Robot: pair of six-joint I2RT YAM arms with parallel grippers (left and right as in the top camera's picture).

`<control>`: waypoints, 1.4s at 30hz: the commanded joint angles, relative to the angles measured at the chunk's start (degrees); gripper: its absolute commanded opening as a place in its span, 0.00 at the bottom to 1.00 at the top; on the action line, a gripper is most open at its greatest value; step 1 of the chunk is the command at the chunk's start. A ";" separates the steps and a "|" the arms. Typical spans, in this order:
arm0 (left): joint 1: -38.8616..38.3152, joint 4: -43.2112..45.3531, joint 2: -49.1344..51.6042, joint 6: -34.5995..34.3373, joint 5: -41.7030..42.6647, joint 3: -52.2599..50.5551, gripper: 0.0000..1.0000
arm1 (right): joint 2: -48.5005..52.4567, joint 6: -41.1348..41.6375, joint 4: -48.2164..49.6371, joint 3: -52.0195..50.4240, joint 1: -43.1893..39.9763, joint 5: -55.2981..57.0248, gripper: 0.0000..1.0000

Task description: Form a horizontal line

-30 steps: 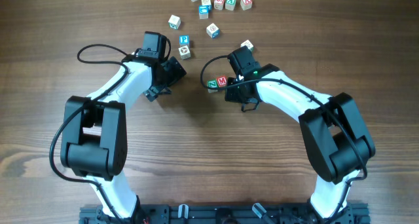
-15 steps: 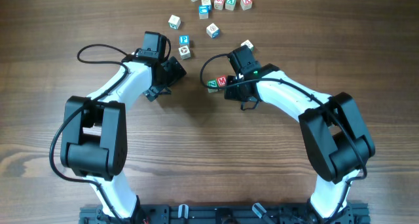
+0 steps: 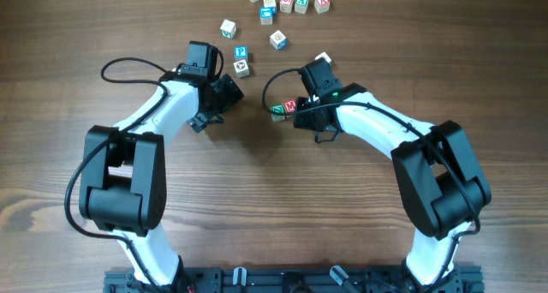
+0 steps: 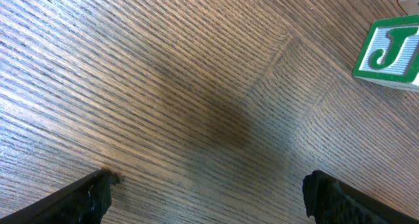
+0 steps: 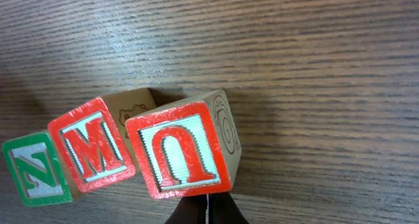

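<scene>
Three pale wooden cubes lie side by side in the right wrist view: green "N" point(image 5: 36, 171), red "M" point(image 5: 91, 145) and the red arch-letter cube point(image 5: 180, 150), touching in a slightly uneven row. My right gripper point(image 5: 207, 211) is shut, its tips together against the near side of the arch-letter cube, not gripping it. From overhead I see the "N" point(image 3: 276, 110) and "M" point(image 3: 289, 104) cubes; my right gripper point(image 3: 302, 110) hides the third. My left gripper point(image 4: 209, 198) is open and empty over bare wood, left of the row point(image 3: 229, 92).
A green "J" cube point(image 4: 389, 50) lies ahead of my left gripper. A blue "P" cube point(image 3: 241, 52) and several other cubes are scattered at the back, with a short row point(image 3: 294, 2) along the far edge. A white cube point(image 3: 323, 59) lies behind my right wrist.
My right gripper has not shifted, and the "M" and "N" cubes have not moved. The left arm has not moved.
</scene>
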 commanded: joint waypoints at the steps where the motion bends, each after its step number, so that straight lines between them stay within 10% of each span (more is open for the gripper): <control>1: 0.33 -0.90 1.44 -0.33 -1.62 -1.38 0.99 | 1.29 -0.37 0.68 -0.35 -0.26 -0.39 0.04; 32: 0.33 -0.94 1.44 -0.28 -2.16 -1.38 0.96 | 1.29 -0.33 0.98 -0.35 -0.26 -2.89 0.05; 35: 0.33 -1.42 1.44 -0.31 -4.96 -1.38 0.79 | 1.29 -0.37 -0.76 -0.35 -0.22 -6.43 0.05; 42: 0.33 -4.20 1.44 -0.33 -7.17 -1.38 0.05 | 1.29 -0.39 -1.62 -0.35 -0.13 -8.55 0.04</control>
